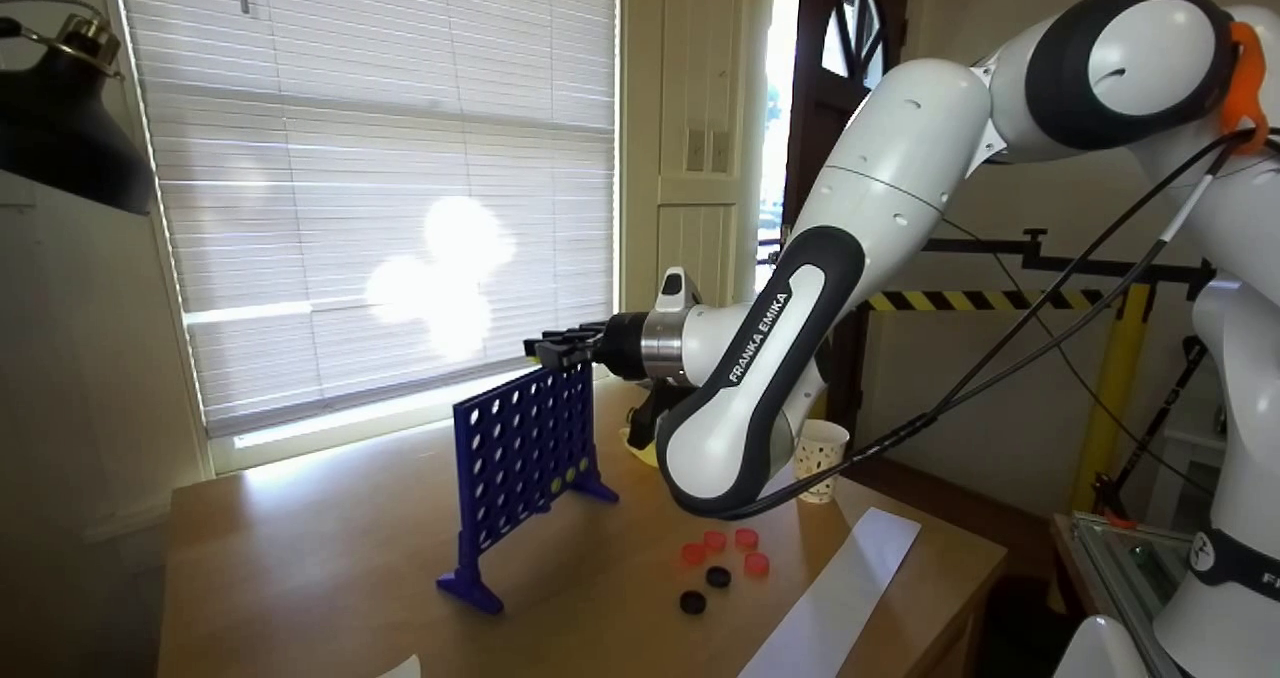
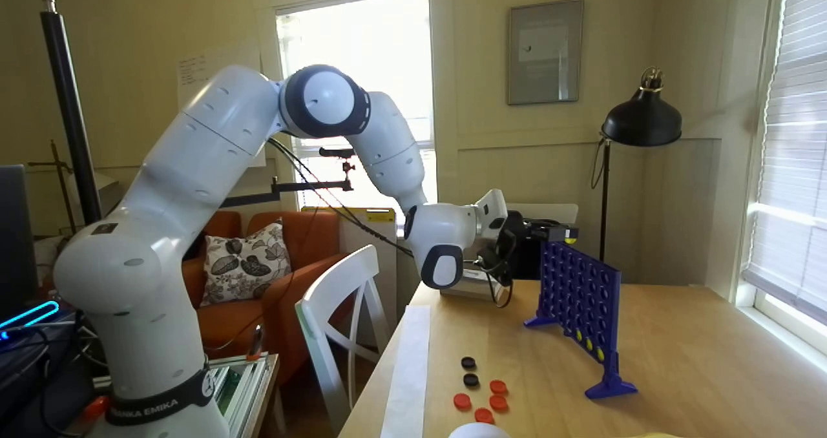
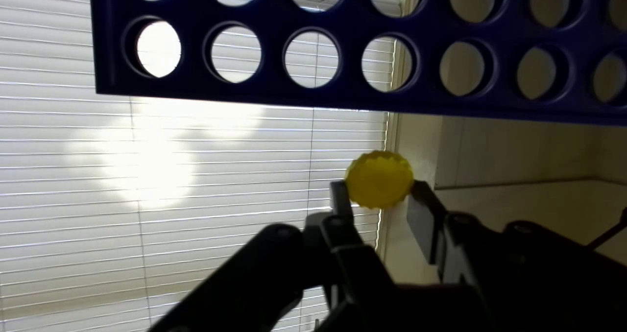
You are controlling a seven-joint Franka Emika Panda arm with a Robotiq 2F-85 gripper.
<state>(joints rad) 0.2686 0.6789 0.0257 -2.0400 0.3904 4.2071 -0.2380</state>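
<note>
My gripper is shut on a yellow disc, pinched by its rim between the two fingertips. The blue upright game rack spans the top of the wrist view, apart from the disc there. In both exterior views the gripper is level with the top edge of the rack, near the middle of its length. The disc shows as a small yellow patch at the fingertips. A few yellow discs sit low in the rack. Several red discs and two black discs lie on the table.
A white paper strip runs along the table's edge, with a patterned cup near it. The blinds hang behind the rack. A black lamp stands past the table, and a white chair is beside it.
</note>
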